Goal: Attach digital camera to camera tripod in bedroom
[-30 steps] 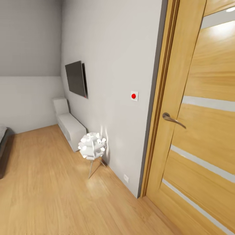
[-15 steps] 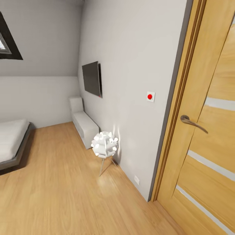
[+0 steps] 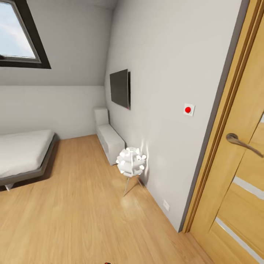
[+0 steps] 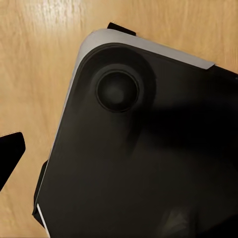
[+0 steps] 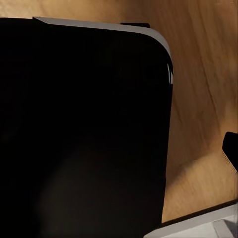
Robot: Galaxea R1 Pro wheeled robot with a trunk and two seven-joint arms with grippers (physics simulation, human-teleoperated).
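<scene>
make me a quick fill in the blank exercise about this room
1. The flat black screen hangs on the grey ____.
2. The small white spiky lamp stands on thin metal legs on the ____ floor.
3. The low grey bed sits below the dark-framed ____.
4. The red round button is beside the wooden ____.

Missing words: wall; wood; skylight; door

Both wrist cameras look down on the robot's black base [image 4: 139, 158], a grey strip along its edge. A black fingertip [image 4: 10, 153] shows beside it at the left wrist, another [image 5: 230, 148] at the right. Whether either gripper is closed cannot be told.
</scene>
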